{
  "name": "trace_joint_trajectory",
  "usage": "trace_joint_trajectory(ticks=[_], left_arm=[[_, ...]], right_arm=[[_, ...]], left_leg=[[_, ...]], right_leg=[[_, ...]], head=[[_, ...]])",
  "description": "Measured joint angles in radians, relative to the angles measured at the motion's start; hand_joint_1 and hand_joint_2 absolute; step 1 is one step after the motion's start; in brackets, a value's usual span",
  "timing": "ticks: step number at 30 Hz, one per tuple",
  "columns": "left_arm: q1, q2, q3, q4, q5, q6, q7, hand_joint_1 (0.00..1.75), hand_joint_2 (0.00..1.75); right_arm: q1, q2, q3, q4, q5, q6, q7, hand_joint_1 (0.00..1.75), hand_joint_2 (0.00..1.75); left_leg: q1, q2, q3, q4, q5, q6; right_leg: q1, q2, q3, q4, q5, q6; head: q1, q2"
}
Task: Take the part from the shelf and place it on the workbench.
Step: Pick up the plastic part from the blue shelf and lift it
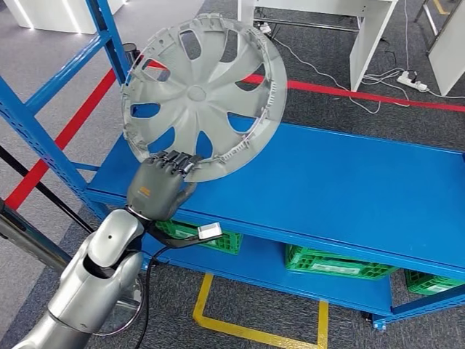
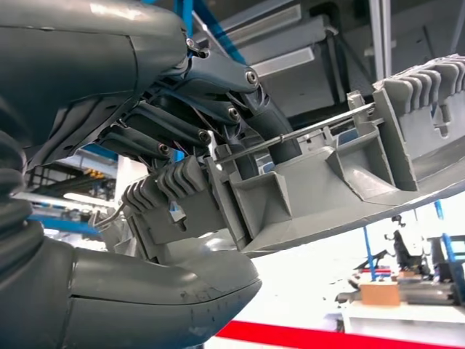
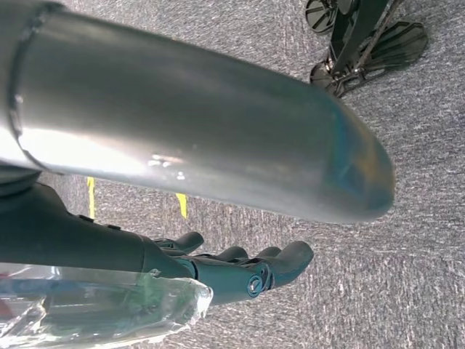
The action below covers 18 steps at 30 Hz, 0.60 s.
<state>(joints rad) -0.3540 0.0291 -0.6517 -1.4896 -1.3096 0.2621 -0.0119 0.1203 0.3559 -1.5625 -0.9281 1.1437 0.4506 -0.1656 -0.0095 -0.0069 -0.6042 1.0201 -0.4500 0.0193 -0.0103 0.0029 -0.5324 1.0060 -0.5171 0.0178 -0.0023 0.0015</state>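
The part is a grey plastic wheel cover (image 1: 203, 94) with curved spokes. It is tilted up, clear of the blue shelf board (image 1: 340, 189). My left hand (image 1: 159, 185) grips its lower rim at the shelf's front left corner. In the left wrist view the dark fingers (image 2: 208, 116) lie over the ribbed inner rim of the cover (image 2: 340, 174) and the thumb (image 2: 164, 298) presses from the other side. My right hand (image 3: 241, 265) hangs over grey carpet, its fingers loosely stretched and holding nothing.
Green crates (image 1: 334, 262) sit on the lower shelf board. Blue uprights (image 1: 33, 123) frame the rack on the left. Beyond the rack are a red floor line (image 1: 373, 94), a white table (image 1: 373, 29) and a power strip (image 1: 411, 81). Yellow tape (image 1: 247, 331) marks the floor in front.
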Motion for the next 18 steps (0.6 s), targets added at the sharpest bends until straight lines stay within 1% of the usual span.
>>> trace_joint_trajectory(ticks=[7, 18], left_arm=[[0.007, 0.002, 0.019, 0.002, 0.000, -0.003, -0.005, 1.75, 1.75], [0.007, 0.004, 0.021, 0.003, -0.003, -0.014, -0.010, 1.75, 1.75]], right_arm=[[-0.003, 0.000, 0.000, 0.000, 0.001, 0.013, 0.002, 0.00, 0.00], [-0.006, 0.000, 0.000, 0.000, 0.006, 0.016, 0.003, 0.00, 0.00]], left_leg=[[0.000, 0.000, 0.000, 0.000, 0.000, 0.000], [0.000, 0.000, 0.000, 0.000, 0.000, 0.000]], right_leg=[[0.000, 0.000, 0.000, 0.000, 0.000, 0.000], [0.000, 0.000, 0.000, 0.000, 0.000, 0.000]], head=[[0.000, 0.000], [0.000, 0.000]])
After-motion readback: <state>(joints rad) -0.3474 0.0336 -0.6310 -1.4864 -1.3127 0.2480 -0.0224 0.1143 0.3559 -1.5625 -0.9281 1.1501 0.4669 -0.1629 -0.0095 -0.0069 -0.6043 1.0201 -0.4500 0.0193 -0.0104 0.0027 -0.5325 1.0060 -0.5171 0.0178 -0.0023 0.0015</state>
